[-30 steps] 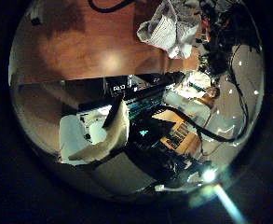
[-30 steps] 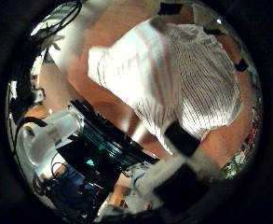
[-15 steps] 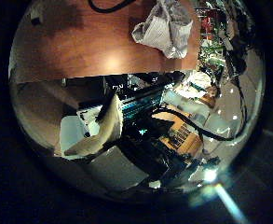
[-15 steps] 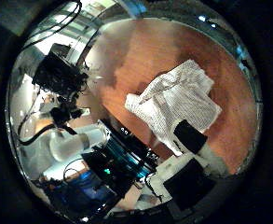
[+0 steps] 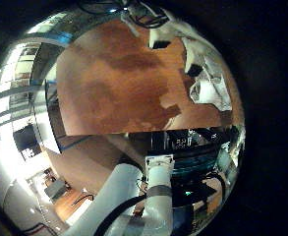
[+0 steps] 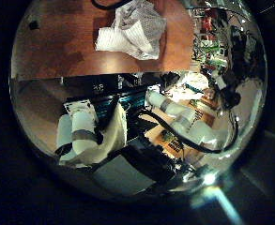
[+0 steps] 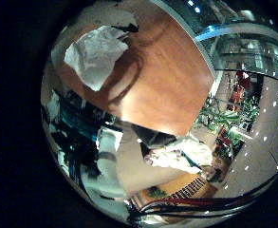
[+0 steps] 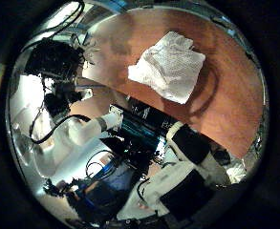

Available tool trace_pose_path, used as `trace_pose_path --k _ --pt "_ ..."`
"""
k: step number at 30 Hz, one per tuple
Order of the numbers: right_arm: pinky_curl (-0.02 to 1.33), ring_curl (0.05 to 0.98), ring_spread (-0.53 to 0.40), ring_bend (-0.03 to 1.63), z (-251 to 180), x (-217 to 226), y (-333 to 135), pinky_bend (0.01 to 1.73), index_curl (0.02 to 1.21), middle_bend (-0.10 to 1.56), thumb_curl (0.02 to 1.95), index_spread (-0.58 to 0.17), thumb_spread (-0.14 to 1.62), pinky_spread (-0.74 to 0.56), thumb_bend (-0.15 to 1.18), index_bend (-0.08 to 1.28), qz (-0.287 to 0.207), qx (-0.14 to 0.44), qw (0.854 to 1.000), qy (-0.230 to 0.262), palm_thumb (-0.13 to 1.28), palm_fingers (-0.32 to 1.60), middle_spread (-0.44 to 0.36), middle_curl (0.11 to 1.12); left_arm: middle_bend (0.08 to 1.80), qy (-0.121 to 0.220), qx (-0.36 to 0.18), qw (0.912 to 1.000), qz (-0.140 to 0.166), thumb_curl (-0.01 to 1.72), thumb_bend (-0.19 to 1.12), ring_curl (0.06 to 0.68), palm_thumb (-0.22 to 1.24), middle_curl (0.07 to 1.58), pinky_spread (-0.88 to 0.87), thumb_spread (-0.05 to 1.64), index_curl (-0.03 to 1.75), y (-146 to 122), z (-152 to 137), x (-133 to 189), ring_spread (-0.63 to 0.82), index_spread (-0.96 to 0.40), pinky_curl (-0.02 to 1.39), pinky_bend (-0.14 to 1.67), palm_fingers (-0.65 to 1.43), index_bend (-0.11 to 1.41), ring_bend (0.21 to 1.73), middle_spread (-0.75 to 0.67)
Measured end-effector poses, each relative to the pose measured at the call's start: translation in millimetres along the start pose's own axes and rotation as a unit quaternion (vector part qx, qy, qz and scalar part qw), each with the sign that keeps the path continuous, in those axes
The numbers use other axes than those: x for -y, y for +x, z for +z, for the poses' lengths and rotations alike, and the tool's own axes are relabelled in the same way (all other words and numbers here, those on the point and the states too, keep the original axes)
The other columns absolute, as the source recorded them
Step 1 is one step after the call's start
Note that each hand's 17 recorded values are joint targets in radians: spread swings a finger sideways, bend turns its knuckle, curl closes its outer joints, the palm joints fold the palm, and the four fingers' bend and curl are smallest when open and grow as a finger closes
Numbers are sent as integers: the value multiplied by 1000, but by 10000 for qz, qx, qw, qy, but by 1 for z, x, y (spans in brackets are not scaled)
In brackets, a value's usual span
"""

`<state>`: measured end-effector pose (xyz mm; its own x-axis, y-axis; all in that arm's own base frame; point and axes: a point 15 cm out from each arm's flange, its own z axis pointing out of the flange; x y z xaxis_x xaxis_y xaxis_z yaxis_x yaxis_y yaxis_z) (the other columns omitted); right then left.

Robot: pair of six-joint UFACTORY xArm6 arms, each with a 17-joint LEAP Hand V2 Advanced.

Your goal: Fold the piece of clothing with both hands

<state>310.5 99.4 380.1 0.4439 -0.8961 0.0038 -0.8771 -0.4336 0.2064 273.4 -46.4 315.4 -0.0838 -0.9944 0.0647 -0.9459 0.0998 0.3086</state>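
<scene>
The piece of clothing (image 8: 168,67) is a light, finely striped garment lying in a loose, crumpled bundle on the wooden table (image 8: 230,91). It also shows in the left thumb side view as the clothing (image 6: 129,30) and in the right little finger side view as the clothing (image 7: 96,52). Both palms are well above it and apart from it. My right hand (image 8: 189,145) shows a fairly straight finger with nothing in it. My left hand (image 5: 204,74) shows relaxed fingers at the view's rim, also holding nothing.
The table (image 6: 71,42) ends in a straight front edge (image 6: 90,75), with the arms' bodies below it. A small dark object (image 6: 34,25) lies on the table away from the clothing. Dark equipment (image 8: 53,59) stands at the table's near side.
The right palm has drawn back from the clothing, which filled its view and now looks small. The finger over the cloth has come off it. The left palm view has shifted too.
</scene>
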Motion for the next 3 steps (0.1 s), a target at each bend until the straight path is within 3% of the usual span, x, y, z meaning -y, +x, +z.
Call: trace_pose_path --k 3 --pt "286 260 153 650 4 -15 -3 729 307 245 457 -275 1303 396 -18 169 -12 37 9996 -275 700 60 73 378 197 -102 82 9999 33 320 -22 260 362 371 287 1136 306 6 3 -4 135 26 355 509 105 156 801 221"
